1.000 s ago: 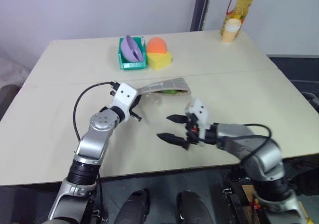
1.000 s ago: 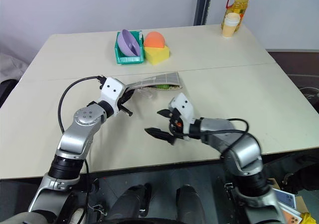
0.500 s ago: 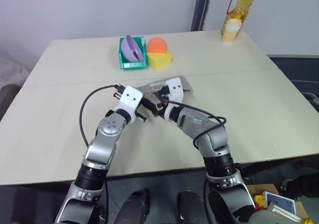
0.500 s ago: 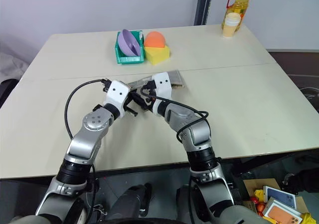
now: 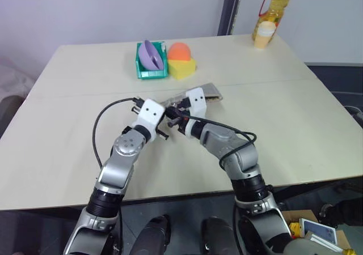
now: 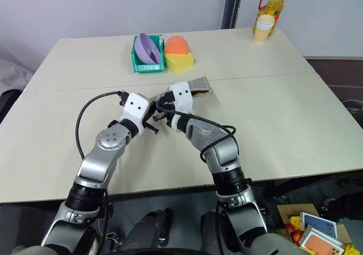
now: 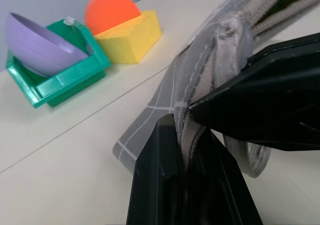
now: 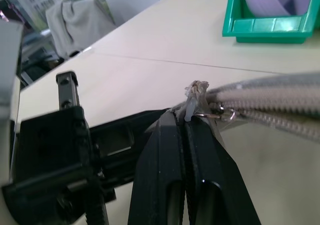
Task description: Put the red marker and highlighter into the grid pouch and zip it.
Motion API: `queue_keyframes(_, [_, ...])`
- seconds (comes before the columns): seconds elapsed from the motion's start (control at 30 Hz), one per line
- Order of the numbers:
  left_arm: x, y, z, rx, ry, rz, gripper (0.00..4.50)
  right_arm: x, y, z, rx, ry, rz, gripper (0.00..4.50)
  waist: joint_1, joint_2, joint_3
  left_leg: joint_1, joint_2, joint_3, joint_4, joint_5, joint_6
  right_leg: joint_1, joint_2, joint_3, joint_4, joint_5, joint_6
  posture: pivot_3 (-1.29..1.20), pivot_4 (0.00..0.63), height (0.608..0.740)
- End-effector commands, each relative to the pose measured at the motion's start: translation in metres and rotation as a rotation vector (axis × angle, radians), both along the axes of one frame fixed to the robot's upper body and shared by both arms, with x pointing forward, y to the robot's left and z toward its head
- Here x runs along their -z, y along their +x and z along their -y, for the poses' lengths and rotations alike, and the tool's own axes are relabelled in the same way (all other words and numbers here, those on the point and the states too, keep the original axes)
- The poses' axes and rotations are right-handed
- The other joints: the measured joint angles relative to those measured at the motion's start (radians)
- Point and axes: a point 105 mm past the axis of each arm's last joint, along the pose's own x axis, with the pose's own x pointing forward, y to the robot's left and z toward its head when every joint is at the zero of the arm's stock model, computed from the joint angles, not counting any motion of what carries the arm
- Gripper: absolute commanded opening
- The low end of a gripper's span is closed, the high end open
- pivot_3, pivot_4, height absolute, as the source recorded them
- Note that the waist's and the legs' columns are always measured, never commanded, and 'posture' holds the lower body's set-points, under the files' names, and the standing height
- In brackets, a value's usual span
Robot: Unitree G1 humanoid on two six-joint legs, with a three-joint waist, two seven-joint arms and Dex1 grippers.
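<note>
pale beige table (image 5: 295,124) seen from above, with a seam running across it and a light wall behind. at mid-table, the grid pouch (image 5: 207,92) lies grey with thin white lines, its near end lifted between the two arms. left gripper (image 5: 165,122): fingers closed, pinching the fabric at the pouch's end, as the left wrist view shows (image 7: 187,150). right gripper (image 5: 174,117): fingers pressed together on the cord pull loop (image 8: 194,99) at the zipper (image 8: 270,110), whose visible teeth run apart away from the pull; the two grippers meet tip to tip, just beside one another. whether the red marker and highlighter lie inside the pouch cannot be told. at the far side of the table, a green bin (image 5: 148,68) holds a purple bowl (image 5: 152,54); touching it on the right sit a yellow block (image 5: 181,68) and an orange ball (image 5: 179,51). at the far right corner, a paper cup (image 5: 262,35) stands before a bottle of oil (image 5: 277,3).
</note>
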Motion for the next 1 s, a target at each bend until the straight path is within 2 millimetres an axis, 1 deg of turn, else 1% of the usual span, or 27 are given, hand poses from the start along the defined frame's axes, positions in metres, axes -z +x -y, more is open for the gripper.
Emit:
queue_keyframes(0.03, [-0.023, 0.004, -0.027, -0.096, 0.005, 0.098, 0.00, 0.000, 0.007, 0.037, 0.114, -0.087, 0.059, 0.07, 0.000, 0.000, 0.000, 0.000, 0.000, 0.000, 0.000, 0.000, 0.000, 0.000, 0.000, 0.000, 0.000, 0.000, 0.000, 0.00, 0.150, 0.740])
queue_keyframes(0.13, [-0.023, 0.006, -0.039, -0.133, 0.025, 0.108, 0.00, 0.001, 0.008, 0.053, 0.132, -0.144, 0.077, 0.07, -0.002, 0.000, 0.000, 0.000, 0.000, 0.000, 0.000, 0.000, 0.000, 0.000, 0.000, 0.000, 0.000, 0.000, 0.000, 0.00, 0.150, 0.740])
queue_keyframes(0.2, [-0.021, 0.007, -0.052, -0.170, 0.059, 0.119, 0.00, 0.003, 0.008, 0.068, 0.133, -0.217, 0.099, 0.07, -0.001, 0.000, 0.000, 0.000, 0.000, 0.000, 0.000, 0.000, 0.000, 0.000, 0.000, 0.000, 0.000, 0.000, 0.000, 0.00, 0.150, 0.740])
queue_keyframes(0.27, [-0.020, 0.007, -0.061, -0.193, 0.068, 0.118, 0.00, 0.003, 0.007, 0.076, 0.123, -0.256, 0.111, 0.07, -0.001, 0.000, 0.000, 0.000, 0.000, 0.000, 0.000, 0.000, 0.000, 0.000, 0.000, 0.000, 0.000, 0.000, 0.000, 0.00, 0.150, 0.740])
queue_keyframes(0.43, [-0.019, 0.006, -0.064, -0.196, 0.062, 0.117, 0.00, 0.007, 0.002, 0.078, 0.073, -0.268, 0.105, 0.07, 0.000, 0.000, 0.000, 0.000, 0.000, 0.000, 0.000, 0.000, 0.000, 0.000, 0.000, 0.000, 0.000, 0.000, 0.000, 0.00, 0.150, 0.740])
queue_keyframes(0.5, [-0.019, 0.006, -0.062, -0.187, 0.057, 0.118, 0.00, 0.007, 0.000, 0.075, 0.052, -0.257, 0.101, 0.07, -0.001, 0.000, 0.000, 0.000, 0.000, 0.000, 0.000, 0.000, 0.000, 0.000, 0.000, 0.000, 0.000, 0.000, 0.000, 0.00, 0.150, 0.740])
queue_keyframes(0.57, [-0.020, 0.005, -0.056, -0.172, 0.044, 0.120, 0.00, 0.007, -0.002, 0.068, 0.036, -0.205, 0.079, 0.07, 0.001, 0.000, 0.000, 0.000, 0.000, 0.000, 0.000, 0.000, 0.000, 0.000, 0.000, 0.000, 0.000, 0.000, 0.000, 0.00, 0.150, 0.740])
queue_keyframes(0.67, [-0.022, 0.003, -0.047, -0.148, 0.021, 0.123, 0.00, 0.005, -0.003, 0.059, 0.030, -0.133, 0.055, 0.91, 0.001, -0.001, 0.000, 0.000, 0.000, 0.000, 0.000, 0.000, 0.000, 0.001, 0.000, 0.000, 0.000, 0.000, 0.000, 0.00, 0.150, 0.740])
queue_keyframes(0.7, [-0.022, 0.002, -0.044, -0.141, 0.019, 0.123, 0.00, 0.004, -0.003, 0.056, 0.031, -0.122, 0.051, 1.49, -0.001, 0.000, 0.000, 0.000, 0.001, -0.001, 0.000, 0.000, 0.000, 0.000, 0.000, 0.000, 0.000, 0.000, 0.000, 0.00, 0.150, 0.740])
queue_keyframes(0.73, [-0.022, 0.002, -0.042, -0.136, 0.018, 0.123, 0.00, 0.004, -0.003, 0.054, 0.031, -0.115, 0.048, 1.95, 0.000, 0.000, 0.000, 0.000, 0.001, 0.000, 0.000, 0.000, 0.000, 0.000, 0.001, 0.000, 0.000, 0.000, 0.000, 0.00, 0.150, 0.740])
queue_keyframes(1.0, [-0.024, 0.003, -0.036, -0.129, 0.005, 0.123, 0.00, 0.008, -0.004, 0.043, 0.018, -0.078, 0.015, 1.95, 0.002, 0.000, 0.000, 0.000, 0.000, 0.000, 0.000, 0.000, 0.000, 0.001, 0.000, 0.000, -0.002, 0.000, 0.000, 0.00, 0.150, 0.740])
